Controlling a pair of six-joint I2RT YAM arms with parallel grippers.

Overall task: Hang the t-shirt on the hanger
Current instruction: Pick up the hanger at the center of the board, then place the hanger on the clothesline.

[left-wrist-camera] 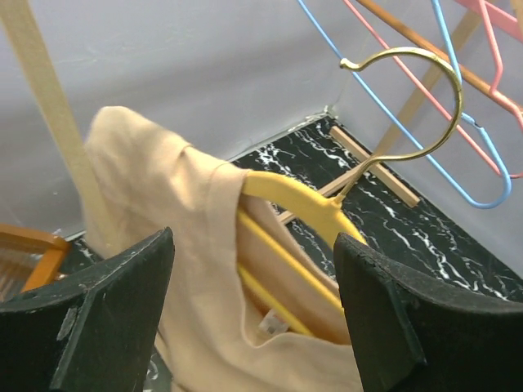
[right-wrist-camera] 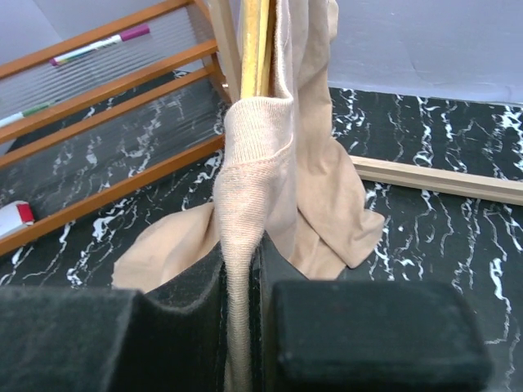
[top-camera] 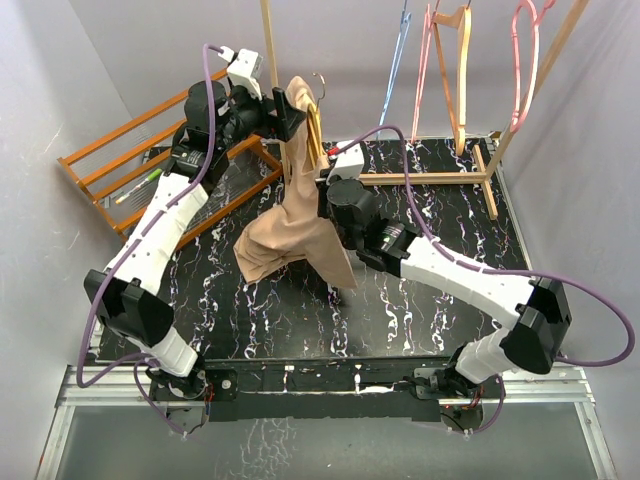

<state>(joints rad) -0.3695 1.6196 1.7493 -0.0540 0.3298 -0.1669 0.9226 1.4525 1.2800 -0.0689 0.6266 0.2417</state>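
The tan t-shirt (top-camera: 290, 225) hangs over the yellow hanger (top-camera: 316, 135), and its lower part lies crumpled on the black marbled table (top-camera: 300, 310). In the left wrist view the hanger (left-wrist-camera: 294, 200) sits inside the shirt's neck opening (left-wrist-camera: 188, 245) with its hook (left-wrist-camera: 425, 90) sticking up. My left gripper (left-wrist-camera: 253, 302) is open, its jaws either side of the collar and touching nothing. My right gripper (right-wrist-camera: 245, 310) is shut on a ribbed fold of the t-shirt (right-wrist-camera: 249, 188) just below the hanger's yellow bars (right-wrist-camera: 255, 49).
An orange wooden rack (top-camera: 130, 150) with markers stands at the back left. A wooden rail frame (top-camera: 470, 175) at the back right carries blue (top-camera: 395, 70), pink (top-camera: 525, 60) and wooden (top-camera: 462, 70) hangers. A pale upright post (top-camera: 270, 45) rises just behind the shirt.
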